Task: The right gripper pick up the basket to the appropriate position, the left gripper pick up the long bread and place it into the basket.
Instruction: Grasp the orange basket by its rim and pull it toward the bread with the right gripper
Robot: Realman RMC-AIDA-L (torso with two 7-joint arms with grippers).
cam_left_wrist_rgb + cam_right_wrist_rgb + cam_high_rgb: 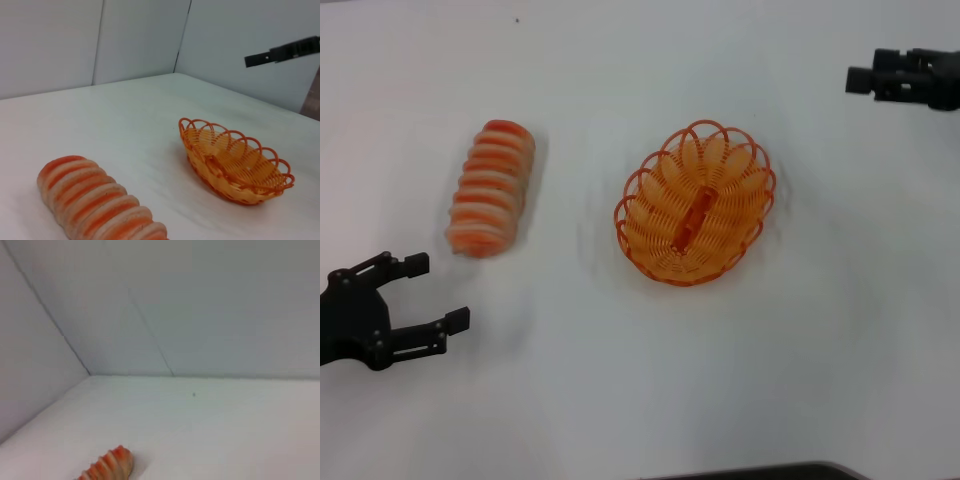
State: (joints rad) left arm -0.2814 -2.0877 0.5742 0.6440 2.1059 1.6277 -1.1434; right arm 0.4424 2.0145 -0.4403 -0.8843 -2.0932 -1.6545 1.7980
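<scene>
The long bread [490, 187], striped orange-red and cream, lies on the white table [620, 380] at the left. It also shows in the left wrist view [95, 202] and, just its end, in the right wrist view [107, 467]. The orange basket [695, 205] sits empty at the table's middle, apart from the bread, and shows in the left wrist view [232, 160]. My left gripper [438, 291] is open and empty, near the front left, just short of the bread's near end. My right gripper [860, 80] hangs at the far right, well away from the basket; it shows as a dark bar in the left wrist view [252, 60].
White walls [125, 40] stand behind the table. A dark edge [760, 472] shows at the table's front.
</scene>
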